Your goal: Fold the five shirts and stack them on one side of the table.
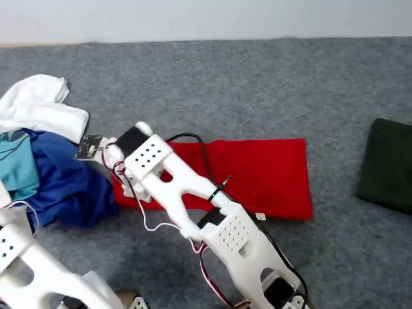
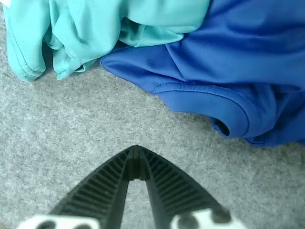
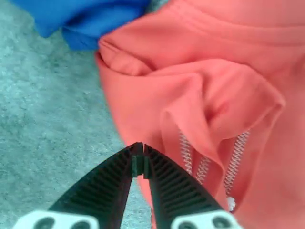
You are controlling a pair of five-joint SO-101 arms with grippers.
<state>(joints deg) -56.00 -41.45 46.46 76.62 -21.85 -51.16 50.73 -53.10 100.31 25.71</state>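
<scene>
A red shirt [image 1: 257,170], folded into a long strip, lies mid-table. My right gripper [image 3: 138,160] is shut, its tips at the bunched left end of the red shirt [image 3: 205,90], where a stitched seam shows; no fabric shows between the tips. Left of it lies a heap of a blue shirt [image 1: 64,183], a teal shirt [image 1: 16,164] and a white shirt [image 1: 38,106]. My left gripper [image 2: 137,164] is shut with nothing in it, over bare carpet just short of the blue shirt [image 2: 238,71] and teal shirt [image 2: 95,24]. A dark green folded shirt [image 1: 386,164] rests at the right edge.
Grey carpet [image 1: 257,84] covers the table, with open room behind and in front of the red shirt. The right arm [image 1: 193,193] stretches diagonally across the front middle, and the left arm [image 1: 26,264] stands at the front left corner.
</scene>
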